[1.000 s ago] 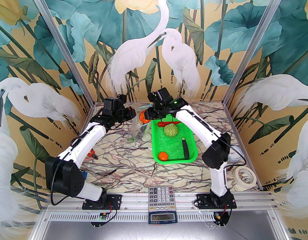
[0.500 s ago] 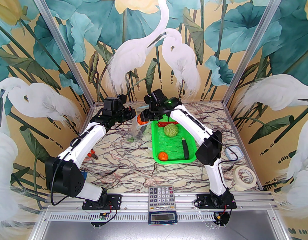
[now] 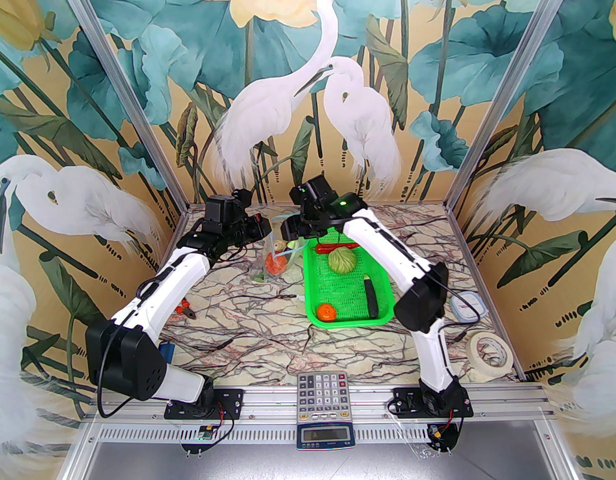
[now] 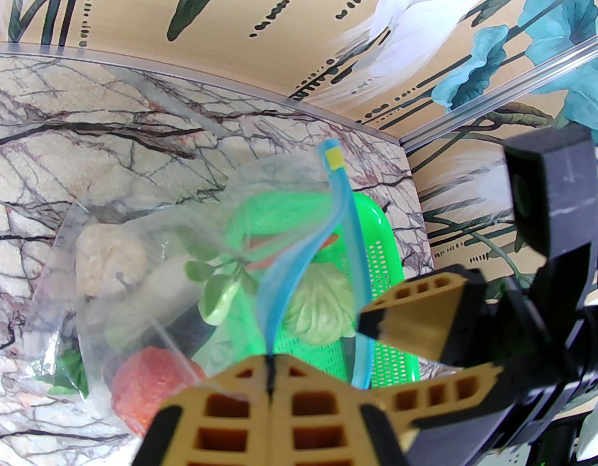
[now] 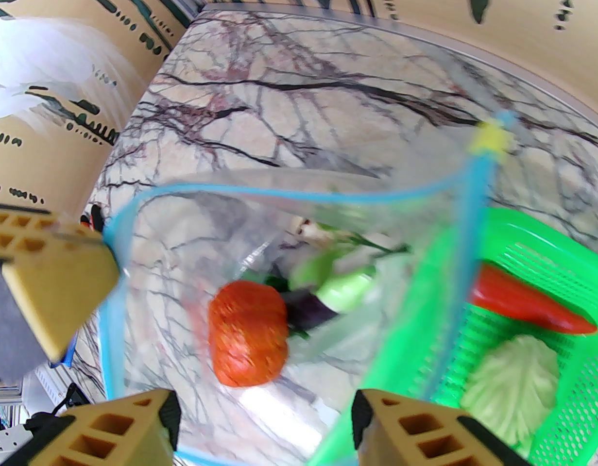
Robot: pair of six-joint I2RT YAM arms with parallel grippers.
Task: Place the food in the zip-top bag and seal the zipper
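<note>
The clear zip-top bag (image 3: 270, 258) hangs upright with its mouth open. My left gripper (image 4: 271, 368) is shut on the light-blue zipper (image 5: 279, 194) at one end of the mouth. Just above that mouth my right gripper (image 5: 264, 423) hovers open with nothing in it. Inside the bag lie an orange-red tomato (image 5: 247, 340), a dark purple eggplant (image 5: 308, 311), a white-green napa cabbage (image 5: 345, 287) and a pale bulb (image 4: 109, 260). The green mesh basket (image 3: 308, 288) holds a red chili (image 3: 338, 246), a green cabbage (image 3: 342, 259), a second eggplant (image 3: 371, 298) and another tomato (image 3: 326, 313).
A calculator (image 3: 322, 387) sits at the near edge between the arm bases. A tape roll (image 3: 489, 350) and a lidded container (image 3: 468, 308) lie at the right. Orange-handled pliers (image 3: 186, 310) lie beside the left arm.
The tomato that my right gripper held over the bag's mouth has dropped into the bag, and that gripper has opened. My left gripper still holds the zipper edge.
</note>
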